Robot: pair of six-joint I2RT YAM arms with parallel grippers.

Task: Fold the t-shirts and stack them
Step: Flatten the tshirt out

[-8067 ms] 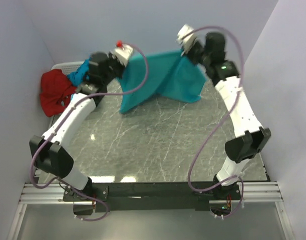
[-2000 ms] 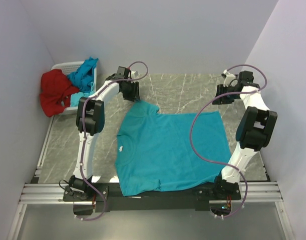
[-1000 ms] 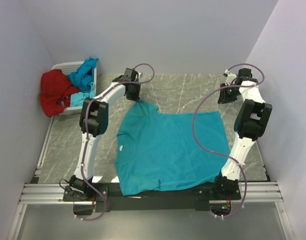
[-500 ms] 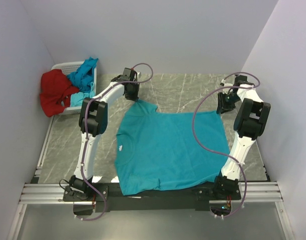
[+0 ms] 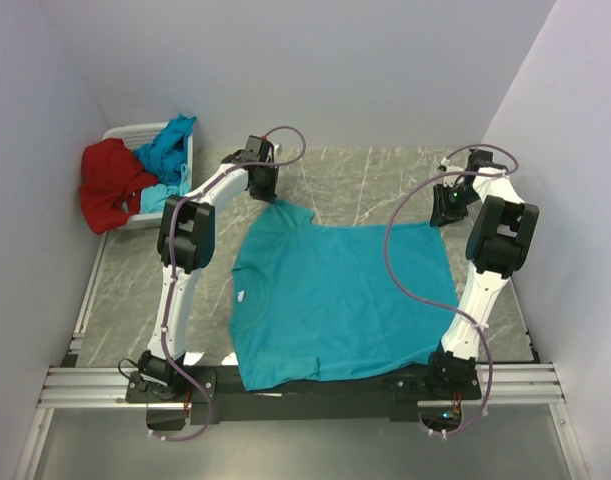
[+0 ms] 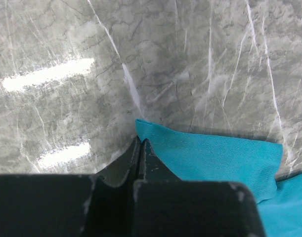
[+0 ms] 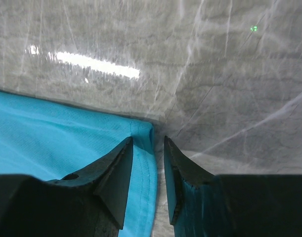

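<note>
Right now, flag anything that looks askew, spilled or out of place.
The red t-shirt spills over the white basket's left rim instead of lying inside. The turquoise t-shirt is spread flat, but its near sleeve overhangs the table's near edge.

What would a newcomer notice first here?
A bright turquoise cloth t-shirt spread flat across the grey marble table, with the left gripper shut at its far sleeve and the right gripper open over its far hem corner. In the far left corner, a white plastic basket overflows with a red t-shirt and more turquoise t-shirts.
</note>
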